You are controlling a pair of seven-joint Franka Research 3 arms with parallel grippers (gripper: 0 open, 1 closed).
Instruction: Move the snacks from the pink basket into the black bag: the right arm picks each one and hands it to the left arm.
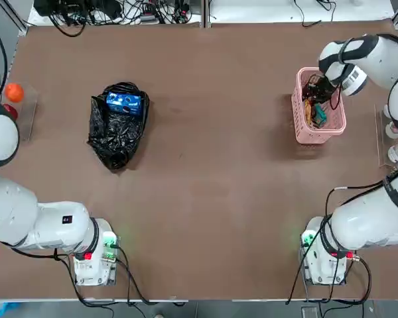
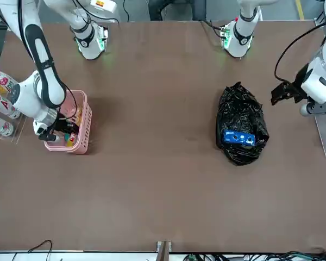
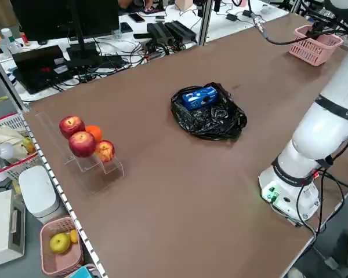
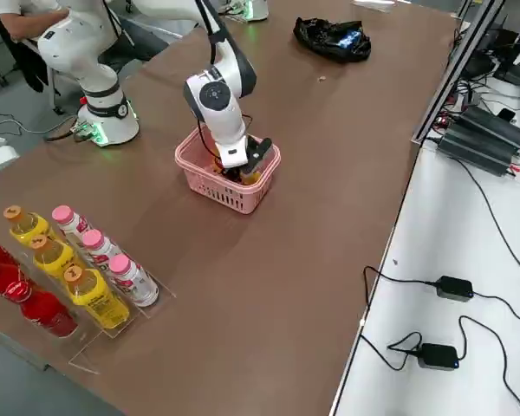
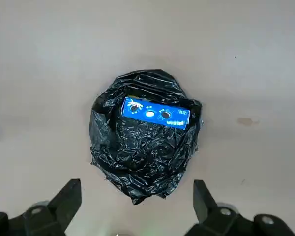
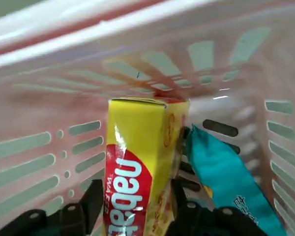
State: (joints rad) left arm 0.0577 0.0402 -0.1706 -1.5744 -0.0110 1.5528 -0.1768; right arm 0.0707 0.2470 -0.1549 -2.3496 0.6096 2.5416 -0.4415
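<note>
The pink basket (image 1: 296, 114) stands at the far right of the table. My right gripper (image 6: 137, 201) reaches down into it, its fingers (image 6: 94, 199) part open on both sides of an upright yellow snack (image 6: 132, 157) with red print. A teal snack (image 6: 221, 177) leans beside it against the basket wall (image 6: 39, 147). At the far left lies the black bag (image 1: 113, 136), and a blue snack (image 1: 124, 102) rests in its mouth. My left gripper (image 5: 137, 206) hangs open high above the bag (image 5: 142, 162), holding nothing.
A clear rack of bottles (image 4: 78, 269) stands at the table's right edge beyond the basket (image 4: 217, 182). A rack of apples and an orange (image 3: 84, 142) sits at the left edge. Bare brown tabletop (image 1: 212, 165) lies between bag and basket.
</note>
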